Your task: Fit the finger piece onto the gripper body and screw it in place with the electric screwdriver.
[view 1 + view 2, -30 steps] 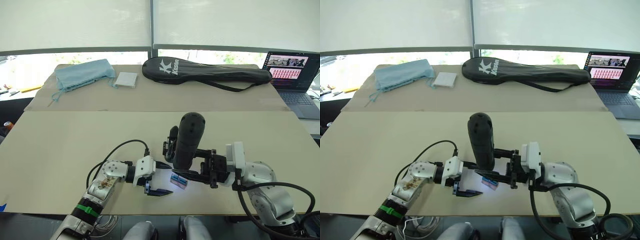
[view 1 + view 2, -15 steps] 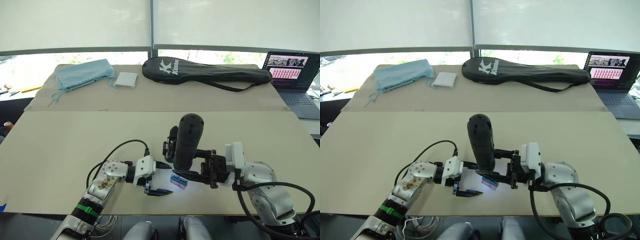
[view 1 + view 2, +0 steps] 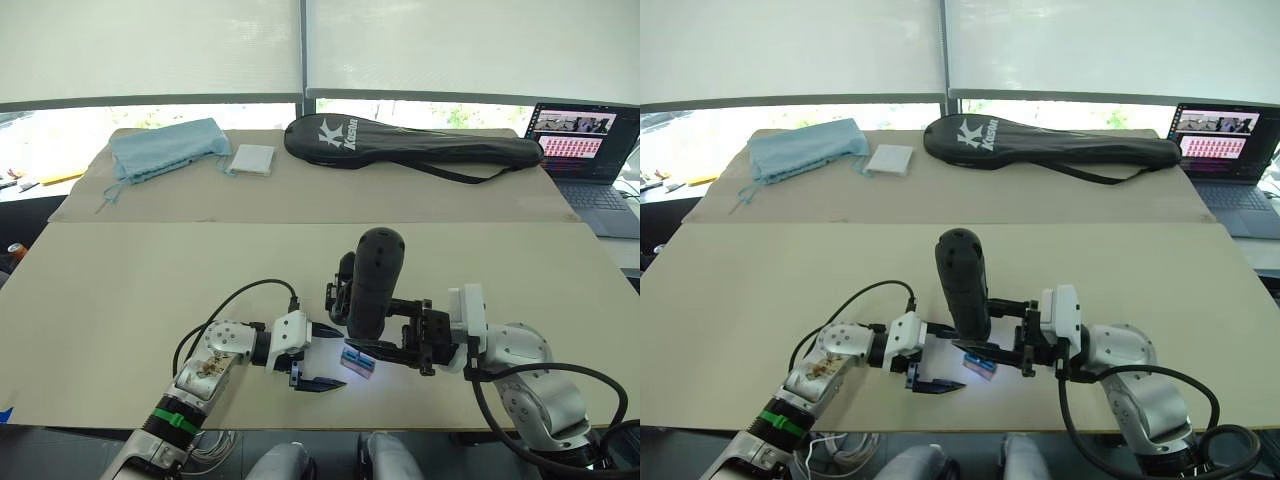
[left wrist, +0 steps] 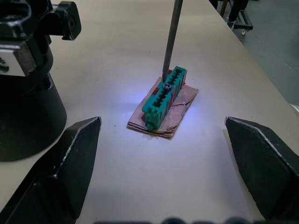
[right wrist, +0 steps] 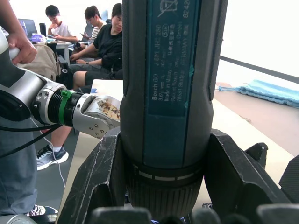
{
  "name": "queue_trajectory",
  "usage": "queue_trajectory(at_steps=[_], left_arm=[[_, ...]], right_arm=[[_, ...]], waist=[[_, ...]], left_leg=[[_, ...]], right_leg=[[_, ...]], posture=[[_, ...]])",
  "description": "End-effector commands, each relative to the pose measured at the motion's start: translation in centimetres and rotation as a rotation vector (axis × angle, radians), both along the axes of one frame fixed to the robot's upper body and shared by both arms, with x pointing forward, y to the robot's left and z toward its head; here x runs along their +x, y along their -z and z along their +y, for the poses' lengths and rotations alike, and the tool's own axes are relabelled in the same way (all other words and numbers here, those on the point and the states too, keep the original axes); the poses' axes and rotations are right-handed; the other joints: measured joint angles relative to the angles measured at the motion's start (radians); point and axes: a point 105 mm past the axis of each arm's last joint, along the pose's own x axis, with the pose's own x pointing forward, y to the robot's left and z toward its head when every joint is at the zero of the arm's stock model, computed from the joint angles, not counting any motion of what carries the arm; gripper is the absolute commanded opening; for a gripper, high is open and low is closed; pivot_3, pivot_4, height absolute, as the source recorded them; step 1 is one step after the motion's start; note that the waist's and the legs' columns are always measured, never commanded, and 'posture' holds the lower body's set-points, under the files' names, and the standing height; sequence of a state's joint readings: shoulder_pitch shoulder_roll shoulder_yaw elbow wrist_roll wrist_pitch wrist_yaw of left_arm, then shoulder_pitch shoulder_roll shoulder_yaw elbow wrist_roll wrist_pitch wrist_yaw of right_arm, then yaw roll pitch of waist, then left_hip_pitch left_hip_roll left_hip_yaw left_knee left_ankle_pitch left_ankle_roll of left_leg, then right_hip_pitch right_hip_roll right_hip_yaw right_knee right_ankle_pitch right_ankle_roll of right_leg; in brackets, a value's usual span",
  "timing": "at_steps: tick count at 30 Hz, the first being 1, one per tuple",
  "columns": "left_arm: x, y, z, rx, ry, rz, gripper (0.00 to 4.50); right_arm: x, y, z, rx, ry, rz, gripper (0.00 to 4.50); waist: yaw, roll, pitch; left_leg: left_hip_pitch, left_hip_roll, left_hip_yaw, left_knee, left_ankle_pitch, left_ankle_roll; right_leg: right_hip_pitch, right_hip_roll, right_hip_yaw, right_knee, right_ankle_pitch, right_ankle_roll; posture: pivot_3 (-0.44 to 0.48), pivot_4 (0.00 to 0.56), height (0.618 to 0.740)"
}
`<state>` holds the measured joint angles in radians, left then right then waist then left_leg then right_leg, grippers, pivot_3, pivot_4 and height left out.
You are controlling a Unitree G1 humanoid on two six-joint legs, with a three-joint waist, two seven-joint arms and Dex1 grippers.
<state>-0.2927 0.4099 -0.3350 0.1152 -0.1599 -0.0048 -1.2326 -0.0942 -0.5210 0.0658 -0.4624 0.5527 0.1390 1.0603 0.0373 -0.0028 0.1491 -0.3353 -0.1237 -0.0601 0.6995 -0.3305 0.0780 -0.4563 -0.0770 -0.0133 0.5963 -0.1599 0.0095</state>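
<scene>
Almost nothing has moved over the last sec. The right gripper (image 3: 992,335) stays clamped on the electric screwdriver (image 3: 372,282), held upright w/ the rounded end up and the bit (image 4: 171,36) pointing down. In the left wrist view the bit tip sits right at a screw in the green screw holder (image 4: 163,96), which rests on a scrap of brown paper (image 4: 176,112) on the table (image 3: 150,300). Tip and screw head look to be touching, tho I can't tell if the bit is seated.

Left gripper (image 4: 161,163) hangs low just left of the holder, fingers (image 4: 70,163) spread wide w/ nothing between them, lighting the spot. The black round-based block just beyond its far finger, up against the screwdriver, I take for the gripper body (image 4: 25,93); in the eye views it peeks out behind the driver at (image 3: 343,285). The finger piece I can't pick out for sure.

What the stillness means, in my read: this is the screw pick-up step, w/ the driver paused on the screw head. So the task is early; the fitting and fastening are not yet done. Next needs the screw to cling to the bit on the lift; a tilt could drop it or tip the holder.

Far side: racket bag (image 3: 410,145), blue cloth (image 3: 165,148), laptop (image 3: 585,150). People sit in the background of the right wrist view.
</scene>
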Motion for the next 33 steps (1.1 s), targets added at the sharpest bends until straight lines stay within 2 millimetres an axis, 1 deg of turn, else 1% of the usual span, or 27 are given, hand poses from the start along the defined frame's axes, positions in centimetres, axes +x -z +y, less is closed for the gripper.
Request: queue_trajectory(at_steps=[1,23,33], left_arm=[[-0.86,1.50,-0.32,0.024,0.017,0.061,4.47],[-0.90,1.67,-0.27,0.025,0.009,0.066,4.47],[-0.90,1.42,-0.37,0.025,0.011,0.065,4.47]], right_arm=[[-0.48,-1.13,0.20,0.028,-0.016,-0.060,1.91],[-0.50,-0.93,0.41,0.024,-0.024,-0.049,1.91],[-0.50,-0.73,0.40,0.017,-0.024,-0.042,1.91]], waist=[[0.000,0.000,0.000],[0.000,0.000,0.000],[0.000,0.000,0.000]], left_leg=[[0.000,0.000,0.000,0.000,0.000,0.000],[0.000,0.000,0.000,0.001,0.000,0.000],[0.000,0.000,0.000,0.001,0.000,0.000]], right_leg=[[0.000,0.000,0.000,0.000,0.000,0.000],[0.000,0.000,0.000,0.000,0.000,0.000],[0.000,0.000,0.000,0.000,0.000,0.000]], posture=[[0.000,0.150,0.740],[0.000,0.150,0.740],[0.000,0.150,0.740]])
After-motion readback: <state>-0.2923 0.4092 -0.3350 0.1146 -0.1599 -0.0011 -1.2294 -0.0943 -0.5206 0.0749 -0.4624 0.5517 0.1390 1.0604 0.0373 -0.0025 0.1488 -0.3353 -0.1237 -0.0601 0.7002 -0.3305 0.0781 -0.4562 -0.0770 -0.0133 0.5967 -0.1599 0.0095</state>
